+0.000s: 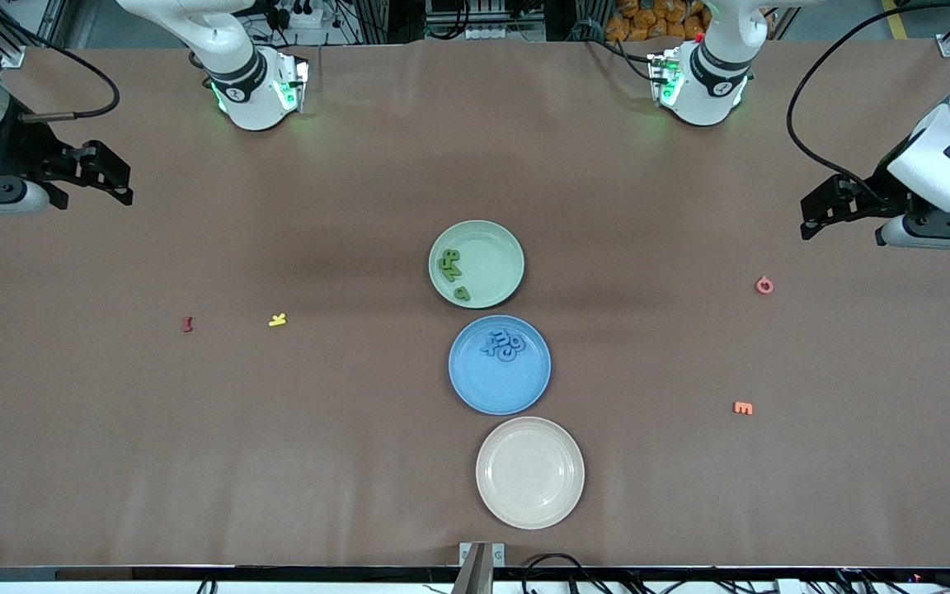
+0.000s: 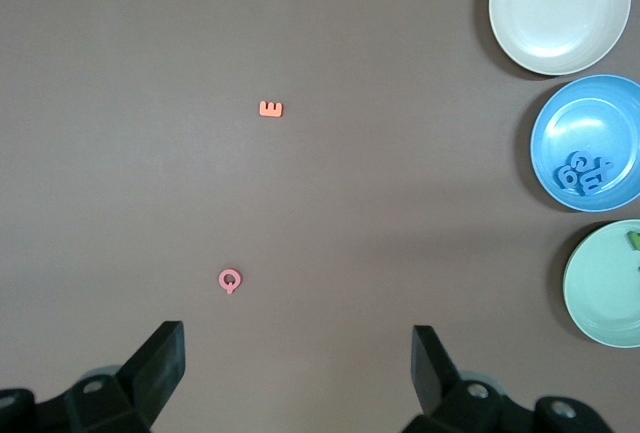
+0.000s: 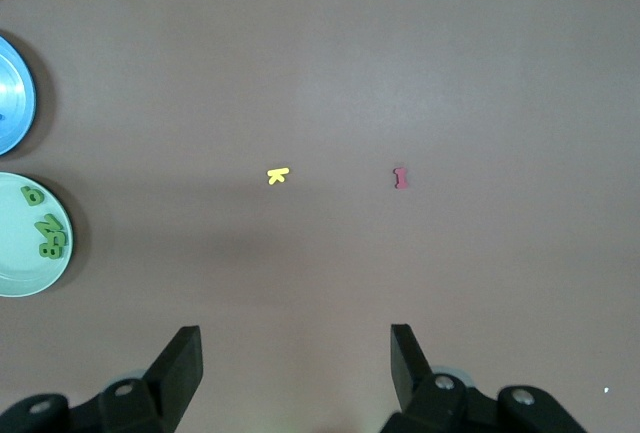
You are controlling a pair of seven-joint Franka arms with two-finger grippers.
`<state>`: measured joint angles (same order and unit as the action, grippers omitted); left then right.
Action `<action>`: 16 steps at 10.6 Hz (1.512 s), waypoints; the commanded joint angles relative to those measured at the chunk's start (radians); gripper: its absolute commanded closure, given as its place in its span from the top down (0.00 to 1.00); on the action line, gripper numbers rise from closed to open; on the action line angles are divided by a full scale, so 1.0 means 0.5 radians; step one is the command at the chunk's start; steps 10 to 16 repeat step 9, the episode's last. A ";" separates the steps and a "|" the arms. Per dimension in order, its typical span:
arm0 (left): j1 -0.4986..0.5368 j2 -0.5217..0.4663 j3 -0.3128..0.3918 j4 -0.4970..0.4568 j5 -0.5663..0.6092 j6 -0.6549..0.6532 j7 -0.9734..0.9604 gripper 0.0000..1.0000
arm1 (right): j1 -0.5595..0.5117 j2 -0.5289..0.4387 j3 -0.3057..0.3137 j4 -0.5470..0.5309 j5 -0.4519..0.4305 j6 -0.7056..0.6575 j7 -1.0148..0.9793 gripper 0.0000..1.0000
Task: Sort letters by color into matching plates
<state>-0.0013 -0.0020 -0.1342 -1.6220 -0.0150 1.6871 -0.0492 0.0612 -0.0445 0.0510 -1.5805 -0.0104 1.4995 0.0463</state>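
The pale green plate [image 1: 487,264] sits mid-table and holds several green letters [image 1: 450,265]. It also shows in the right wrist view [image 3: 25,253] and in the left wrist view [image 2: 605,288]. The blue plate [image 1: 500,384], nearer the front camera, holds several blue letters [image 1: 504,342]; they also show in the left wrist view [image 2: 583,174]. My left gripper [image 1: 823,208] is open and empty, raised at the left arm's end of the table. My right gripper [image 1: 108,175] is open and empty, raised at the right arm's end. Both arms wait.
A cream plate [image 1: 529,471] lies empty, nearest the front camera. A pink Q [image 1: 764,285] and an orange E [image 1: 743,407] lie toward the left arm's end. A yellow K [image 1: 277,320] and a red I [image 1: 187,324] lie toward the right arm's end.
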 commanded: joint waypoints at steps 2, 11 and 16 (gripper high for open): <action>0.012 0.019 -0.002 0.041 -0.025 -0.030 0.043 1.00 | 0.037 0.006 -0.025 0.010 -0.028 -0.008 -0.025 0.87; 0.024 0.022 -0.002 0.044 -0.025 -0.027 0.046 1.00 | 0.037 0.009 -0.013 0.016 0.005 0.023 -0.022 1.00; 0.024 0.022 -0.002 0.044 -0.025 -0.027 0.046 1.00 | 0.037 0.009 -0.013 0.016 0.005 0.023 -0.022 1.00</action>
